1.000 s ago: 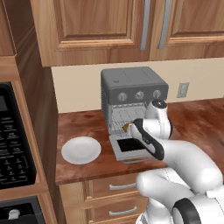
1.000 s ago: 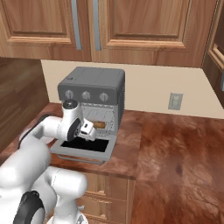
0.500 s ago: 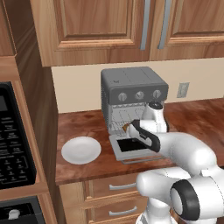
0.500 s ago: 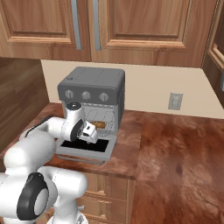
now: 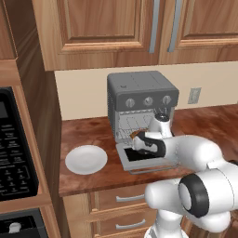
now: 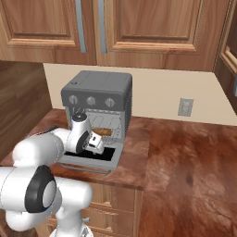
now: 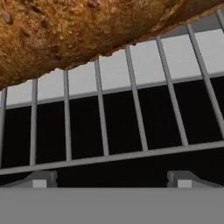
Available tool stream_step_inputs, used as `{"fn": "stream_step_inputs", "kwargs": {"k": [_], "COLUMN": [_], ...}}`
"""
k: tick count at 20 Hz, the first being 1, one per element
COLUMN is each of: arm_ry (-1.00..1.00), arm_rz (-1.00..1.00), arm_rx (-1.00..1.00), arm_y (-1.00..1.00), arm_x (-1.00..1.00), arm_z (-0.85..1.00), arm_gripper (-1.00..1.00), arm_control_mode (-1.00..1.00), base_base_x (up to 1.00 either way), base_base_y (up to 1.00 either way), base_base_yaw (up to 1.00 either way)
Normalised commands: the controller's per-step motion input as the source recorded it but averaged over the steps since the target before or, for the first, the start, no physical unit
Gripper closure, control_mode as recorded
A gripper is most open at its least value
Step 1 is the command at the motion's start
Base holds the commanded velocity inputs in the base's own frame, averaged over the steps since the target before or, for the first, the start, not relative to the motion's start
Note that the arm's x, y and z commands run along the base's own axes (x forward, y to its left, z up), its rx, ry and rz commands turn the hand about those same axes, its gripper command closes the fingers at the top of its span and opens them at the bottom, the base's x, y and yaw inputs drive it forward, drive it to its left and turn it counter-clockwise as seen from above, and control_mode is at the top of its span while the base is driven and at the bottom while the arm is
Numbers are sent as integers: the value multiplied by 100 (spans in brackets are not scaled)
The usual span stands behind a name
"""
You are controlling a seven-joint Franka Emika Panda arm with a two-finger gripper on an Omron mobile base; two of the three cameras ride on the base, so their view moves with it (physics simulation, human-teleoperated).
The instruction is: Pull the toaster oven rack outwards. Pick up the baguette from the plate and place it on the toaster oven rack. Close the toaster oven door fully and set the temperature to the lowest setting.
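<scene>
The dark-grey toaster oven (image 5: 142, 95) (image 6: 99, 90) stands on the counter with its door (image 5: 139, 158) (image 6: 90, 159) folded down flat. The wire rack (image 7: 131, 127) (image 5: 128, 128) sticks out over the door. On it lies the golden-brown baguette (image 7: 65, 35) (image 6: 102, 132) (image 5: 136, 135). My gripper (image 7: 111, 181) (image 5: 141, 143) (image 6: 97, 141) hovers just in front of the baguette, over the rack's front bars. Its jaws are open with nothing between the fingertips (image 7: 41, 179). The white plate (image 5: 86, 159) sits bare to the left of the oven.
A black microwave (image 5: 14, 144) with a keypad is set into the cabinet wall on the left. Wooden cabinets (image 6: 139, 28) hang above the oven. A wall socket (image 6: 185, 107) is on the backsplash, with open brown counter (image 6: 190, 157) to the right.
The arm's elbow has risen while the hand stays by the rack. The jaws remain open and the baguette rests where it was.
</scene>
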Motion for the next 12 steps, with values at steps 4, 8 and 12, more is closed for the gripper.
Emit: {"fn": "stream_step_inputs", "kwargs": {"k": [4,8,12], "arm_ry": [0,0,-1], "arm_rz": [0,0,0], "arm_rx": [0,0,0], "arm_y": [13,10,10], "arm_x": [44,44,38], "arm_z": [0,0,1], "arm_gripper": [-100,-100,-100], "arm_control_mode": [-100,-100,-100], "base_base_x": [0,0,0], "base_base_y": [0,0,0], "base_base_yaw": [0,0,0]}}
